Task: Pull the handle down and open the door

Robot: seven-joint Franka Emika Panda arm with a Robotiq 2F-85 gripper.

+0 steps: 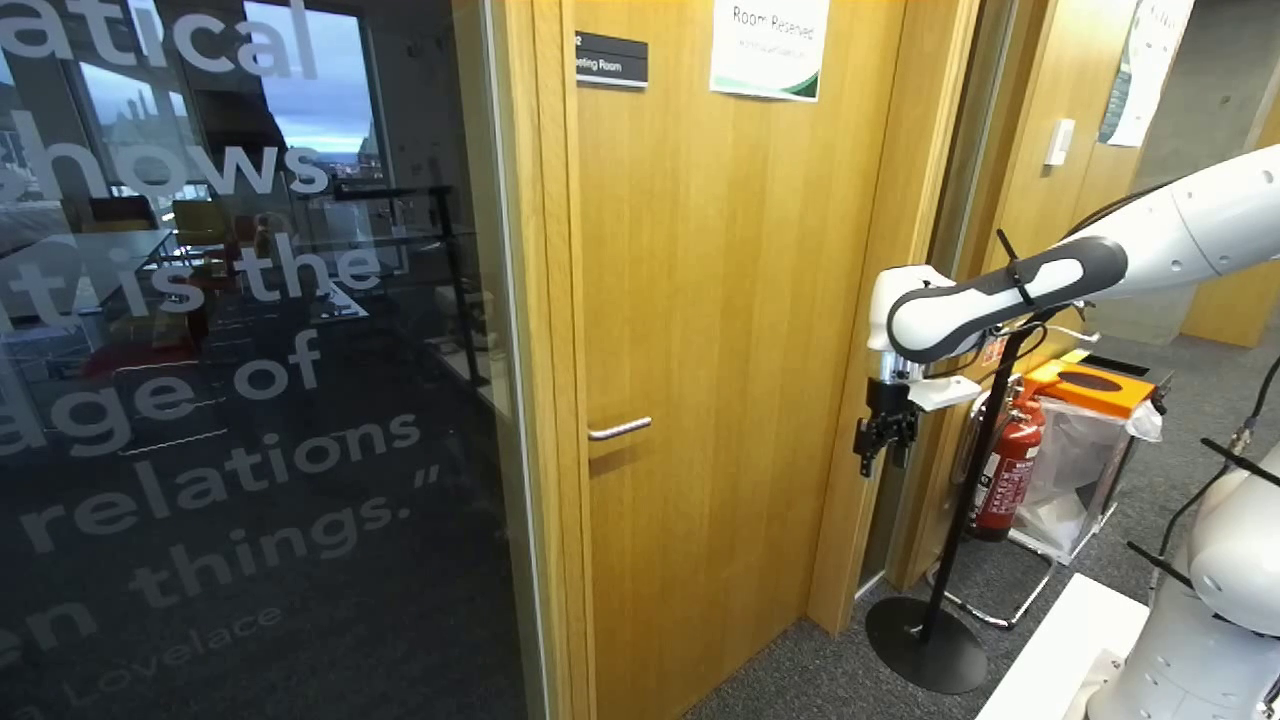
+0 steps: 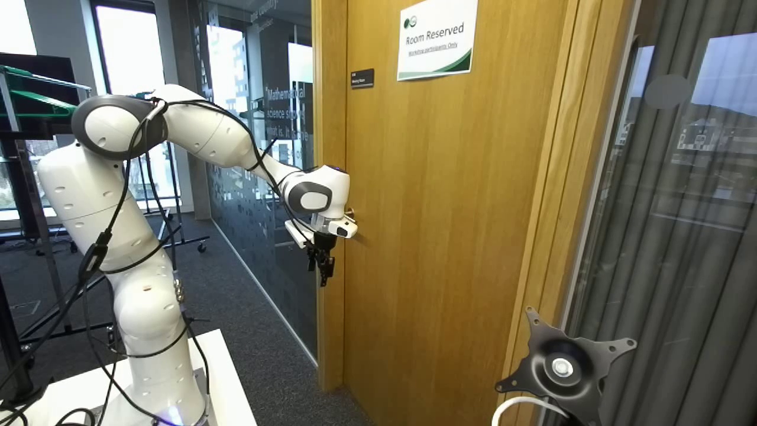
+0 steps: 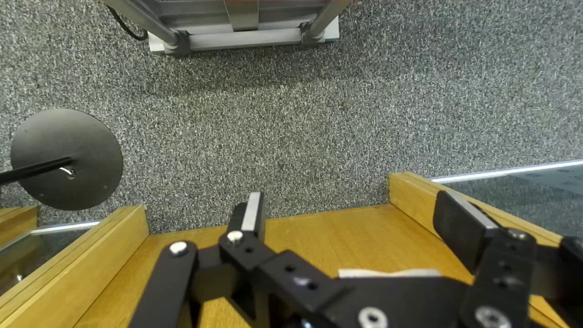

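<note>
The relation that matters: the end effector (image 1: 884,464) hangs fingers-down on the robot's side of the door (image 1: 735,300), and the handle (image 1: 620,430) lies across the gap from it, on the door's face, at the edge beside the lettered glass panel (image 1: 260,430). The handle's long axis is horizontal, along the door. One arm (image 1: 1085,270) only, so no nearer-hand call for us to make.

End effector state: jaws spread wide, nothing between them. In the wrist view we see the two fingers (image 3: 253,214) set apart roughly along the door's width, so about the same way the handle runs.

Handle relative to the end effector: doorward, not touching. In an exterior view the handle (image 2: 350,213) only peeks out behind the wrist (image 2: 328,186). The wrist view has a pale strip (image 3: 389,273) behind the jaws; may be the handle, but it's too blurred and cut off for us to say.

We'd judge this the approach step: door closed, handle not yet pressed. Next move probably calls for going doorward with the fingers above the handle, then pushing down; coming in low would likely miss it.
</note>
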